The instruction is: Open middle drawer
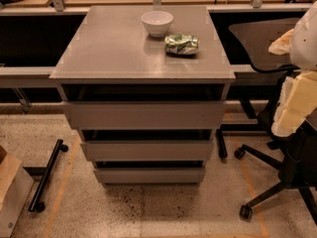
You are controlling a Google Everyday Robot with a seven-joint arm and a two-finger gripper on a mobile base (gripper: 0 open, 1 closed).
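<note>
A grey cabinet [124, 48] stands in the middle with three handleless drawer fronts stacked one over another. The middle drawer [147, 150] is the medium-height front, between the taller top front [143, 115] and the thinnest bottom front [148, 175]. It sits in line with the others, with a dark gap above it. My gripper [293, 105] shows at the right edge as a white and yellowish shape. It is well to the right of the cabinet, higher than the cabinet top, and touches nothing.
A white bowl [157, 23] and a crumpled green bag [182, 44] sit on the cabinet top. A black office chair [277, 177] stands right of the cabinet under my gripper. A black wheeled bar [47, 175] and a cardboard box [9, 192] lie on the floor at left.
</note>
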